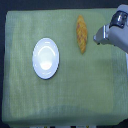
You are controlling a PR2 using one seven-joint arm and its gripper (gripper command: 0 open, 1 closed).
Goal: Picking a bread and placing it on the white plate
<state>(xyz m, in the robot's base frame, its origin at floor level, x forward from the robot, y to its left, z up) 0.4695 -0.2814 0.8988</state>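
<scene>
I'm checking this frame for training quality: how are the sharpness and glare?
Exterior view: soft and low-resolution throughout; the plate shows a bright glare patch at its centre; the bread crust reads as blurred texture; the end effector is too blurred to tell open from shut.

A table (pixel 20 100) covered in a pale green cloth (pixel 90 85) fills nearly the whole exterior view, its cloth faintly wrinkled and woven in look. Two things lie directly on it. The white plate (pixel 46 58) sits flat, oval and glossy, with a shallow rim. The bread (pixel 81 33), a long golden-brown loaf with pointed ends, lies up and toward the exterior view's right of the plate, well apart from it, its length running roughly away from the table's near edge.
</scene>
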